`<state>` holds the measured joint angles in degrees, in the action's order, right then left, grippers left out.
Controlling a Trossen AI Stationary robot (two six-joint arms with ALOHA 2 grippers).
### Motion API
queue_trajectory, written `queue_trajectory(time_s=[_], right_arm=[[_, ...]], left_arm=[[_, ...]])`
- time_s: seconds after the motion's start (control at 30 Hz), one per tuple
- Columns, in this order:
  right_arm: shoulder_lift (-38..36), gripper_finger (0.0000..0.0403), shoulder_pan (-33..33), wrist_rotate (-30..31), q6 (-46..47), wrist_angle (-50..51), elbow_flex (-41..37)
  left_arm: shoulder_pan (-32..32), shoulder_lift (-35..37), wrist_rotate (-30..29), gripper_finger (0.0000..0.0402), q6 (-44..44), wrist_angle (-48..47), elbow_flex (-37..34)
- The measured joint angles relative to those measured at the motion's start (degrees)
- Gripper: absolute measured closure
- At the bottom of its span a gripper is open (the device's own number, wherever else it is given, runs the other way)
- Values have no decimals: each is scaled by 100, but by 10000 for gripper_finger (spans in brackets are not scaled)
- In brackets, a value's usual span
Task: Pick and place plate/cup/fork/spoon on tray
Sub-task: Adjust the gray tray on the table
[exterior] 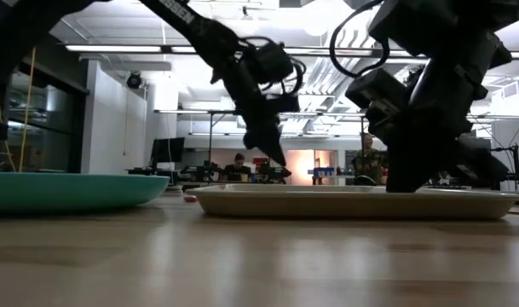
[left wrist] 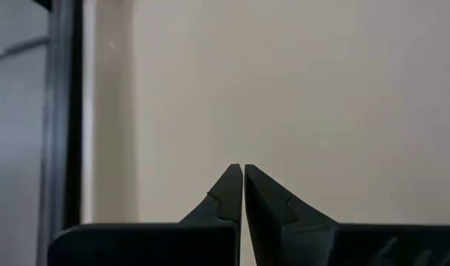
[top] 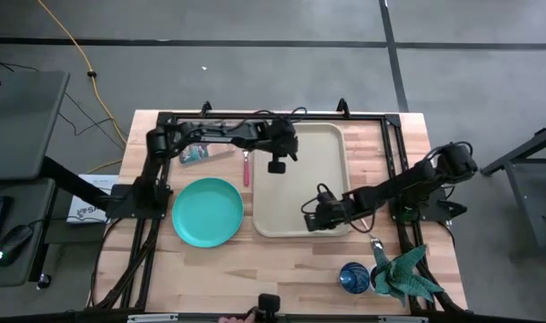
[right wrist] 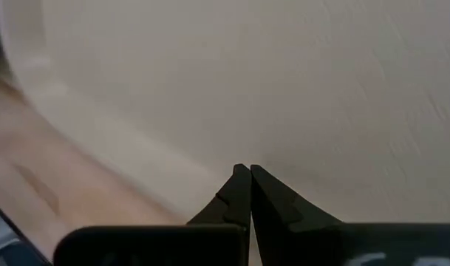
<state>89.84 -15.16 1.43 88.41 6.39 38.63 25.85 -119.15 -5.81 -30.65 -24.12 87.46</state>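
Note:
The beige tray lies mid-table. The turquoise plate rests flat on the wood to its left and also shows in the low view. The red-handled fork lies between plate and tray. The dark-blue cup stands near the front edge. I can make out the spoon by the plant pot. My left gripper is shut and empty above the tray's far left part. My right gripper is shut and empty, low over the tray's near part.
A white pot with a teal leafy plant stands at the front right beside the cup. A small printed packet lies at the far left. Black frame bars run along the table's far edge. People show in the room beyond.

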Motion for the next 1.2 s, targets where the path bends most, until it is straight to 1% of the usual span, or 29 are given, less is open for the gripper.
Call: queue_trajectory(time_s=[0.23,0.37,0.53,0.63,0.73,0.87,0.97,1.07,1.2], right_arm=[[274,403,0,-7,157,-178,12],[279,403,61,-33,-102,23,31],[55,403,289,-96,-724,845,34],[-99,403,487,-116,-1140,1495,24],[-249,403,757,-216,-1652,1890,20],[-345,403,1166,-87,-2295,2326,9],[-345,403,1411,-205,-2764,2539,11],[-347,403,1652,-161,-3238,2739,13],[-347,403,1988,-131,-3789,3038,13]], left_arm=[[-18,-204,-86,401,3,-267,0],[-20,-204,-199,401,24,-650,0],[26,-204,-260,401,180,-1427,-5],[38,-205,-258,401,344,-1625,-117],[38,-206,-237,401,529,-1836,-144],[7,-204,-66,401,827,-2093,-144],[-36,-204,147,401,1186,-2239,-142],[-118,-199,440,401,1438,-2569,-140],[-279,-195,723,401,1835,-2626,-140]])
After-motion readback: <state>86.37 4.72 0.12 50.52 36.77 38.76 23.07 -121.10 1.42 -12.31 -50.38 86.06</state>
